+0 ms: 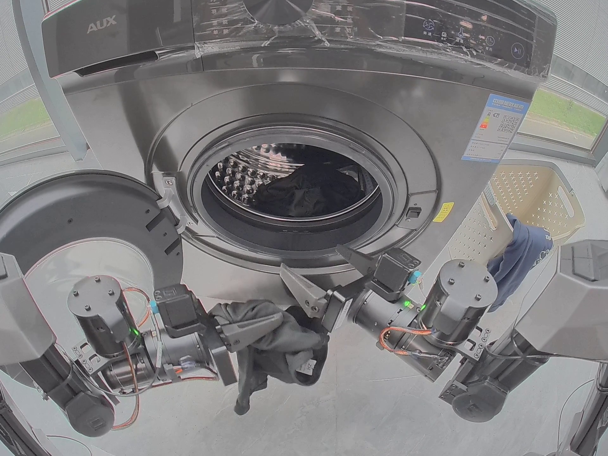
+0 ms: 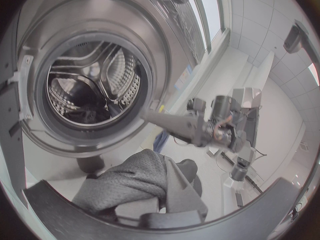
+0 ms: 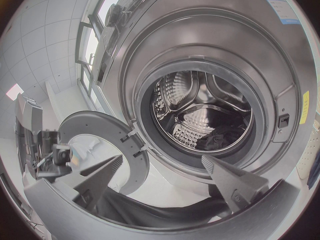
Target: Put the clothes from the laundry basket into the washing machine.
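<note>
The washing machine (image 1: 126, 121) stands with its round door (image 1: 82, 210) swung wide open on the robot's left. Inside the shiny drum (image 1: 247, 169) lies a heap of dark clothes (image 1: 310, 191).

The left end effector (image 1: 266, 327) is low in front of the machine, under the round hole. It is clenched on a grey cloth (image 1: 285, 349), which hangs down in a bunch above the floor (image 1: 380, 406). In the left wrist view the grey cloth (image 2: 133, 180) is pinched against one finger (image 2: 180, 187).

The right end effector (image 1: 310, 258) is just beside the grey cloth, a little higher and close to the rim of the hole. Its two fingers are spread wide, with nothing between them.

The laundry basket (image 1: 538, 197) sits to the right of the machine. A blue cloth (image 1: 522, 254) hangs over its near edge.
</note>
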### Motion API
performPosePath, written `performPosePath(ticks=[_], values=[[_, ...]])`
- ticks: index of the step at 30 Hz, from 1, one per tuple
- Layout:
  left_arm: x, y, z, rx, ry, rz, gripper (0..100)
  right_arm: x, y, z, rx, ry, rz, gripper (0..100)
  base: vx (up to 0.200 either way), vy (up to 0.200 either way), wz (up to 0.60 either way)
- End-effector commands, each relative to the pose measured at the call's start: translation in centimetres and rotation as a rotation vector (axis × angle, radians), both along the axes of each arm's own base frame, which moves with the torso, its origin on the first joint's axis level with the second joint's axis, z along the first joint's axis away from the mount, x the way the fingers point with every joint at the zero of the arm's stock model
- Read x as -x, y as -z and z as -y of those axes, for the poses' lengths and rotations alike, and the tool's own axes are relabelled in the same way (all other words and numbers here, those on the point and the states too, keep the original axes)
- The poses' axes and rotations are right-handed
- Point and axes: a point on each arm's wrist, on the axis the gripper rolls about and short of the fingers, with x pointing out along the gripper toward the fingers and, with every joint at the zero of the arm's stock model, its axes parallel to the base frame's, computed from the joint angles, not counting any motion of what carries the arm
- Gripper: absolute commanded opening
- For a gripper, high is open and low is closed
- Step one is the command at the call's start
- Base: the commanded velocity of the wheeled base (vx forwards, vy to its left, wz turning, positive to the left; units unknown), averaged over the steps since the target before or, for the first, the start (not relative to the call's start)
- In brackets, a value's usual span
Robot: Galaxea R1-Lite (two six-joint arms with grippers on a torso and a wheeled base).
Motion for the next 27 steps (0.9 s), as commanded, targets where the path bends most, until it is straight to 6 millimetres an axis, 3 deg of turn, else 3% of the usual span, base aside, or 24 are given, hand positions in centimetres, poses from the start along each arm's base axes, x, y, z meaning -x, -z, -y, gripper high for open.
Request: performPosePath(ticks=[1, 8, 19, 27], values=[[-1.3, -1.4, -0.4, 0.048, -0.049, 0.046, 0, 0.4, 0.5, 0.6, 0.023, 0.004, -0.023, 100, 0.0, 0.0, 0.0], [-2.8, -2.5, -0.5, 0.106, -0.15, 0.063, 0, 0.5, 1.4, 1.5, 0.05, 0.047, -0.059, 100, 0.0, 0.0, 0.0], [-3.2, -3.2, -0.4, 0.126, -0.156, 0.088, 0, 0.9, 2.8, 2.8, 0.1, 0.066, -0.114, 100, 0.0, 0.0, 0.0], [-4.4, -4.6, 0.6, 0.174, -0.176, 0.138, 0, 2.5, 3.5, 1.4, 0.133, -0.007, -0.12, 100, 0.0, 0.0, 0.0]])
